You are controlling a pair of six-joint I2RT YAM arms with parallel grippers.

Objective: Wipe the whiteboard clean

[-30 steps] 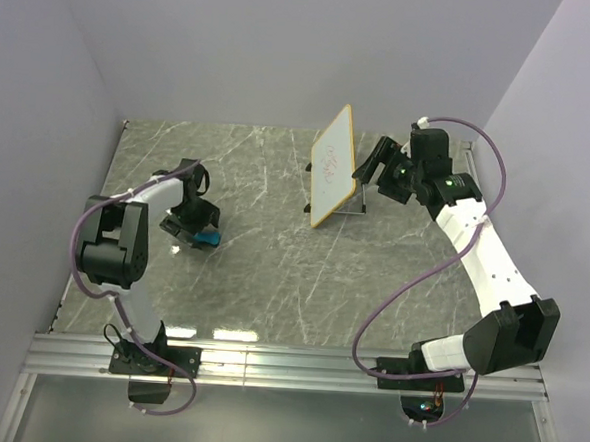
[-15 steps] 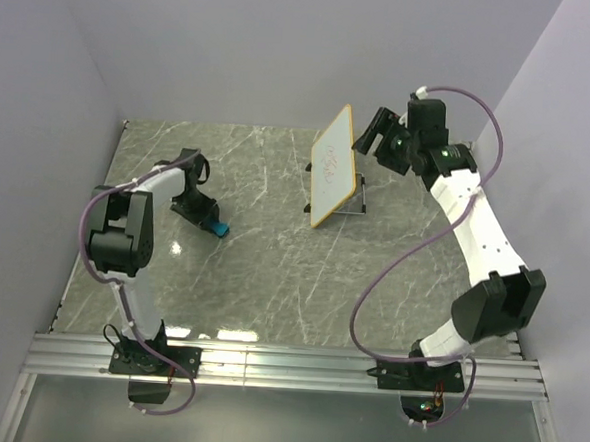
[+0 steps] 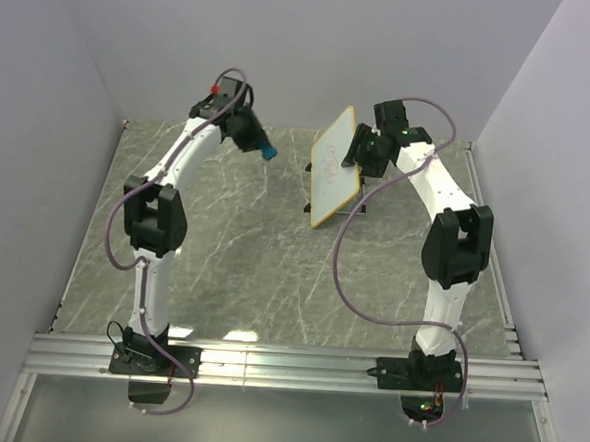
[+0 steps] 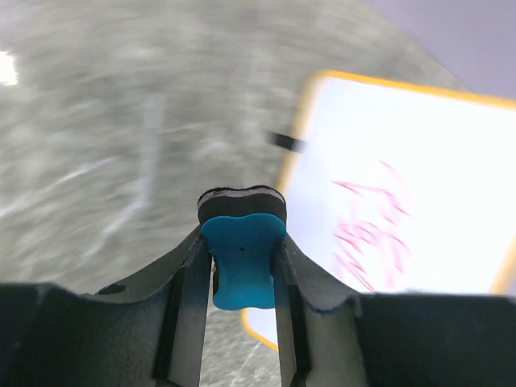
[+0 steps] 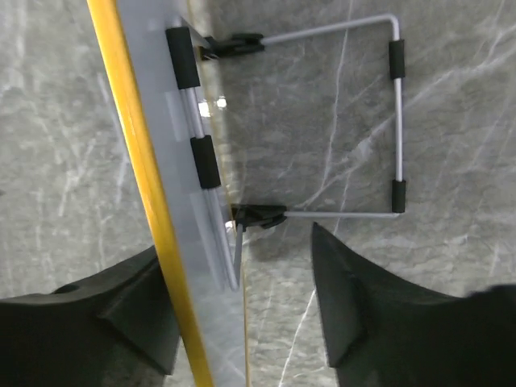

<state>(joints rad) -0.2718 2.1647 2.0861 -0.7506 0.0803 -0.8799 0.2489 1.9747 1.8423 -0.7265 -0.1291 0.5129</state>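
The whiteboard (image 3: 331, 171), white with a yellow rim and red scribbles, stands tilted on its wire easel legs (image 5: 395, 121) at the back middle of the table. A blue bone-shaped eraser (image 3: 267, 151) is held in the air left of the board, with my left gripper (image 3: 262, 147) shut on it. In the left wrist view the eraser (image 4: 242, 258) sits between the fingers, with the scribbled board face (image 4: 403, 201) ahead on the right. My right gripper (image 3: 363, 151) stands open astride the board's upper rim (image 5: 137, 145), with the grey back side between its fingers (image 5: 347, 298).
The grey marbled tabletop (image 3: 233, 247) is walled in by pale panels on the left, back and right. Purple cables loop from both arms. A metal rail (image 3: 286, 366) with the arm bases runs along the near edge.
My left gripper shut on the eraser at the table's left, then lifted it up and back toward the board. My right gripper moved left over the board's rim and its jaws narrowed.
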